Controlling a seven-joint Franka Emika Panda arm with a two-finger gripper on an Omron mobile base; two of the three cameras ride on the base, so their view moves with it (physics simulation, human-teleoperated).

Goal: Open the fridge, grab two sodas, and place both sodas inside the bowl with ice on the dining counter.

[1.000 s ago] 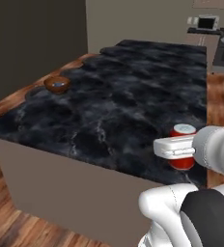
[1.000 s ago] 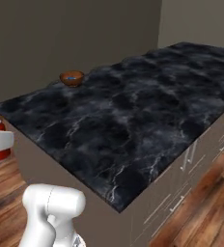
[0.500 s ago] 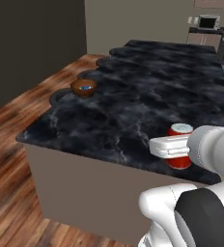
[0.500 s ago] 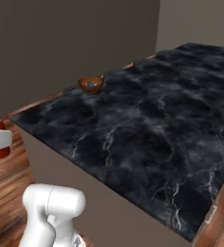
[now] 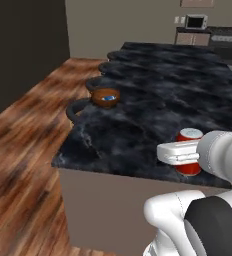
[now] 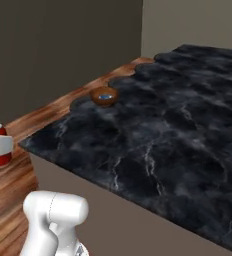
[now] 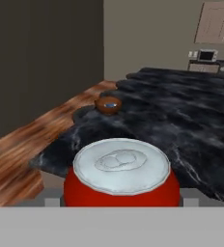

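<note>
Your gripper (image 5: 185, 155) grips the red can (image 5: 190, 159); blue can sits in the bowl (image 5: 106, 97), so drop this one in

Bare dining counter (image 5: 178, 95) — open passage to the bowl (image 5: 106, 97), stools (image 5: 77, 109) along left edge

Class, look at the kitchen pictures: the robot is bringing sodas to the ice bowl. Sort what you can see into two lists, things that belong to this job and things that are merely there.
Belongs to the job:
- red soda can, held in the gripper
- bowl, something blue inside
- dining counter

Merely there:
- stools tucked along the counter's edge
- microwave far behind
- wood floor
</note>
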